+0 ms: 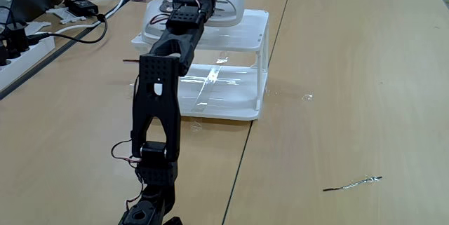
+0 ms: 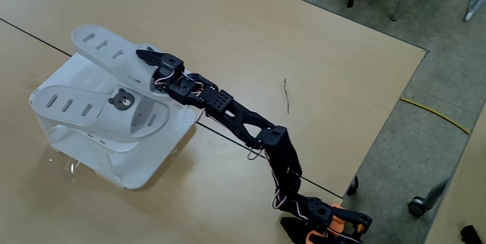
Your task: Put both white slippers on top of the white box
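Pale wooden surface (image 2: 250,39), white box (image 2: 144,168) at left. One slipper (image 2: 83,111) lying flat on top; second slipper (image 2: 106,46) tilted on far edge, pinched by fingers (image 2: 148,55). Remaining, probably: release, settle it flat.

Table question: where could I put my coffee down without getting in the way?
The tabletop right of the white box is bare but for a thin wire. The far-left corner is crowded with cables. The box top holds both slippers and the end effector.
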`<move>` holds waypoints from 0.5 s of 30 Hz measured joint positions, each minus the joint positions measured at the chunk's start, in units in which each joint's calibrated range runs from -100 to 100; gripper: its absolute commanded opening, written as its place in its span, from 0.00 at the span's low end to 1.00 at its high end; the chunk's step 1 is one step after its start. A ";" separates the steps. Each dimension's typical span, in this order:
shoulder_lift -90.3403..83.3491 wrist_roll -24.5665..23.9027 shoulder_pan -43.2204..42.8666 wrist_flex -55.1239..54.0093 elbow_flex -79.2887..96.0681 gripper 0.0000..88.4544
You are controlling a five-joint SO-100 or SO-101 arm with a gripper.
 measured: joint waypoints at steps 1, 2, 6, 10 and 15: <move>1.73 0.00 0.00 0.00 -2.07 0.01; 3.38 0.00 0.00 0.00 -4.22 0.01; 7.84 0.00 0.00 0.00 -10.33 0.01; 11.05 0.00 0.22 0.00 -14.73 0.01; 13.61 0.00 2.70 0.00 -15.72 0.01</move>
